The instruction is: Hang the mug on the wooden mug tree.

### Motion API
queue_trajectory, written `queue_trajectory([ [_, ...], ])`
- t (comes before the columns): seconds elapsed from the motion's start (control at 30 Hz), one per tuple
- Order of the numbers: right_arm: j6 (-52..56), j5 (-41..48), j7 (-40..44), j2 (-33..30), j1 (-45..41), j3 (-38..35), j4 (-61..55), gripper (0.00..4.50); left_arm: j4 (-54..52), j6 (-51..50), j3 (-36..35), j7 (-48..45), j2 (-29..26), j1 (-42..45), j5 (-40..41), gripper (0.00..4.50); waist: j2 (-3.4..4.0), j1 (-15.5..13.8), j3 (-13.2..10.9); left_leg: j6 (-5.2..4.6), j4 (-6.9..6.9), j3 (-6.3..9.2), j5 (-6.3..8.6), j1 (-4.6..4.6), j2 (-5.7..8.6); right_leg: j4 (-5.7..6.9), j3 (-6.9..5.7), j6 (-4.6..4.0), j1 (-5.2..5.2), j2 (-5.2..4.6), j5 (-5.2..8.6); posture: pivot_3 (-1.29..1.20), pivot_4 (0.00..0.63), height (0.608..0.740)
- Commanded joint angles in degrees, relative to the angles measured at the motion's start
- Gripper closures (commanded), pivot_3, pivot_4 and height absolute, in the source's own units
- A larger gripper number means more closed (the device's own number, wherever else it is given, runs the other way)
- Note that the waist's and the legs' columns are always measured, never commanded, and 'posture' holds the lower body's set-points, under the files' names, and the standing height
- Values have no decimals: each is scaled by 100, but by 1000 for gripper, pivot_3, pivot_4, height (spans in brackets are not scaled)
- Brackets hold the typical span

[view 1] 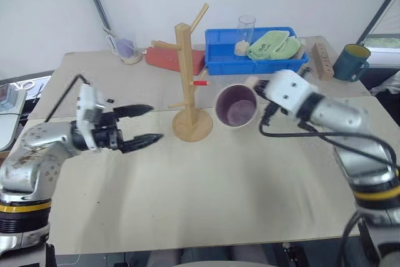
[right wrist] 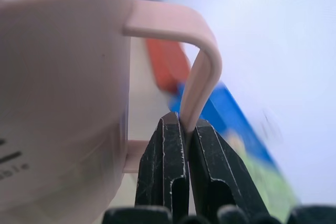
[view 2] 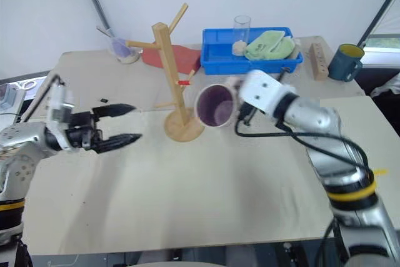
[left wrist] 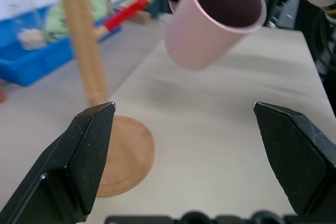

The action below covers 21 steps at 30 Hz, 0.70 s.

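While I watch from my station, the feeds give me this:

Mug: the mug is off the tabletop, tipped on its side so I look straight into its purple-mauve inside. It hangs just to the right of the wooden mug tree, at about the height of the post's lower half.

Handle: in the right wrist view I see the handle pinched between the two black fingers, with the pale pink wall and a bit of dark lettering beside them.

Right end effector: the right end effector is clamped tight on the mug's handle, its jaws almost meeting around the thin strip.

Mug tree: the wooden mug tree stands upright on its round base near the middle of the tabletop. Its red-tipped peg points toward the mug; I cannot tell if they touch.

Left end effector: the left end effector sits left of the tree base with its jaws spread wide and nothing between them, pointing toward the tree.

Behind the tree: a blue tray holds a green cloth and a clear glass; a red object lies to its left.

Far right: a dark teal mug stands by a small wooden block with holes.
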State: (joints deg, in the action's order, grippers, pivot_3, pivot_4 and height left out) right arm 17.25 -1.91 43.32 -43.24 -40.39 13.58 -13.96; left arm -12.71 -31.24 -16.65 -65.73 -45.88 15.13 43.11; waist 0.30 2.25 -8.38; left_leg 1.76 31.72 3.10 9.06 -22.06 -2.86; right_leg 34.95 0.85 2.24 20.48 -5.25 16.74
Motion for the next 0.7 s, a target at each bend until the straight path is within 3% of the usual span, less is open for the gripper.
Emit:
queue_trajectory([
  [0.03,-260,-208,459,59,-623,242,396,4481,-383,-16,-301,-76,-143,-182,255,0,1,-22,2,0,1,0,0,-4,0,-3,1,0,-2,1,-1,0,150,720],
  [0.23,-826,-531,998,276,-1417,648,1295,4481,-702,-88,-385,149,-151,-412,374,0,14,-76,11,0,-3,-3,0,3,-1,4,3,-5,-7,5,-4,0,150,720],
  [0.7,-1529,-1055,1444,997,-2359,916,2485,4481,-1003,-302,-112,576,-93,-200,460,0,20,-34,15,-1,-8,0,-2,13,-1,17,4,-16,-2,12,-15,0,150,720],
])
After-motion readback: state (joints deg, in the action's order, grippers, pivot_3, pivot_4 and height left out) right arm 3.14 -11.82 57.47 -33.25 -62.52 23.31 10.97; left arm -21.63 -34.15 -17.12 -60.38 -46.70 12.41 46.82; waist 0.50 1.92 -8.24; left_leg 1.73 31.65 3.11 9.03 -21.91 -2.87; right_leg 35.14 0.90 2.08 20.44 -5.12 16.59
